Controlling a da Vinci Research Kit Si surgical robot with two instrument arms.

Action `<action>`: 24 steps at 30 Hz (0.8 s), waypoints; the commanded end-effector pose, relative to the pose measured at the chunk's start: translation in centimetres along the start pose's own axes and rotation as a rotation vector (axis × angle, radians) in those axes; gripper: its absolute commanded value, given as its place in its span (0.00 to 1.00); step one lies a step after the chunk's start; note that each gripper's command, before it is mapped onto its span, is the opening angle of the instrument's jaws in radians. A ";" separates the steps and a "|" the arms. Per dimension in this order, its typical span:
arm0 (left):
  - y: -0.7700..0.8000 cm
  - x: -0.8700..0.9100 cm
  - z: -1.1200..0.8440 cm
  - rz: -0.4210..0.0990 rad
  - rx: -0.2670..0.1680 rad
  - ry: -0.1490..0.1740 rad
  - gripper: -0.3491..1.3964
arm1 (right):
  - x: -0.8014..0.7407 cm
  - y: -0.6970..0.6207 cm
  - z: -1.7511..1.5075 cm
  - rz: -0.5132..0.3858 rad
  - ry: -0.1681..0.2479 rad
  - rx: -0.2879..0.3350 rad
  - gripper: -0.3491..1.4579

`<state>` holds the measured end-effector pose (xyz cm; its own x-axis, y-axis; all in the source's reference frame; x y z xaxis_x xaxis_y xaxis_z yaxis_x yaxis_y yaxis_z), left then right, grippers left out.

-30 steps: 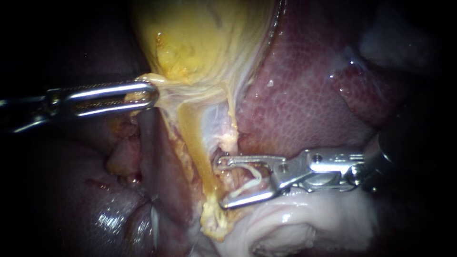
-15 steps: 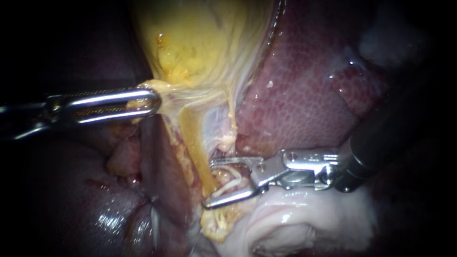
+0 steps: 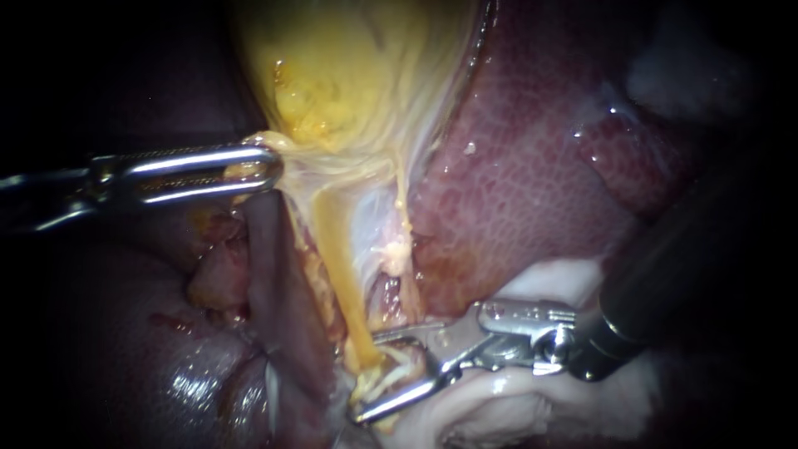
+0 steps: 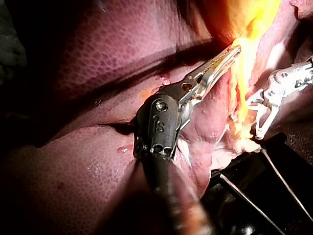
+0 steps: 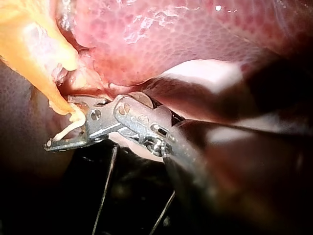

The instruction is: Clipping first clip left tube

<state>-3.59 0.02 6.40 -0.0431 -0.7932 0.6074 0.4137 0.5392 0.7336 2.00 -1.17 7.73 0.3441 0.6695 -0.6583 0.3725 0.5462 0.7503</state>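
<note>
**Open jaws set round the left tube, well below the gallbladder**

Shows the left tube (image 3: 337, 266) as a taut yellow band running straight down from the gallbladder (image 3: 349, 75), thicker at the gallbladder end and frayed at the far end. Placed at that far end, well below the gallbladder: the right instrument (image 3: 372, 376), jaws apart, one on each side of the tube, a gap showing and no squeeze yet. Probably set this low to leave the stretch nearer the gallbladder free. Between those jaws, a pale curl (image 5: 68, 128), clip or tissue, cannot tell which. No clip seen closed on the tube itself, so clipping judged not yet done.

At the gallbladder's lower left edge: the left instrument (image 3: 266, 170), jaws clamped together on a fold of the gallbladder wall. Seemingly holding it out sideways to keep the tube stretched and the thin membrane (image 3: 366, 220) beside it spread open. Also under the gallbladder, just right of the left tube, a thinner pale tube (image 3: 401, 199) ending in a small yellowish knot.

On either side of the gallbladder, the liver (image 3: 532, 183), wet and mottled red. Far below the gallbladder, under the right instrument, a glistening white mound of tissue (image 3: 499, 399). In the wrist views, past the tissue on the side away from the gallbladder, a black surface (image 4: 274, 215) crossed by thin wires (image 4: 286, 184). Nothing else of the room visible.
</note>
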 end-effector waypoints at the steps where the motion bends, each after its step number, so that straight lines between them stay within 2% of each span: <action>1: 0.00 0.01 0.02 0.000 -0.002 0.000 0.00 | -0.01 0.01 0.03 -0.002 -0.002 0.002 0.51; 6: -0.04 0.01 0.08 -0.001 0.006 0.001 0.00 | -0.07 0.07 0.15 -0.001 -0.004 0.005 0.50; 12: -0.13 -0.01 0.10 -0.001 0.015 0.003 0.00 | -0.09 0.14 0.16 -0.002 0.002 0.004 0.50; 19: -0.12 -0.04 0.11 -0.003 0.016 0.004 0.00 | -0.11 0.14 0.18 0.000 -0.002 0.025 0.48; 24: -0.13 -0.04 0.13 -0.003 0.015 0.003 0.00 | -0.14 0.13 0.20 0.001 -0.017 0.064 0.45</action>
<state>-3.75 0.01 6.32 -0.0410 -0.7955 0.6046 0.3984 0.5419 0.7400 2.17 -1.29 7.91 0.3587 0.6599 -0.6602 0.4279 0.5123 0.7446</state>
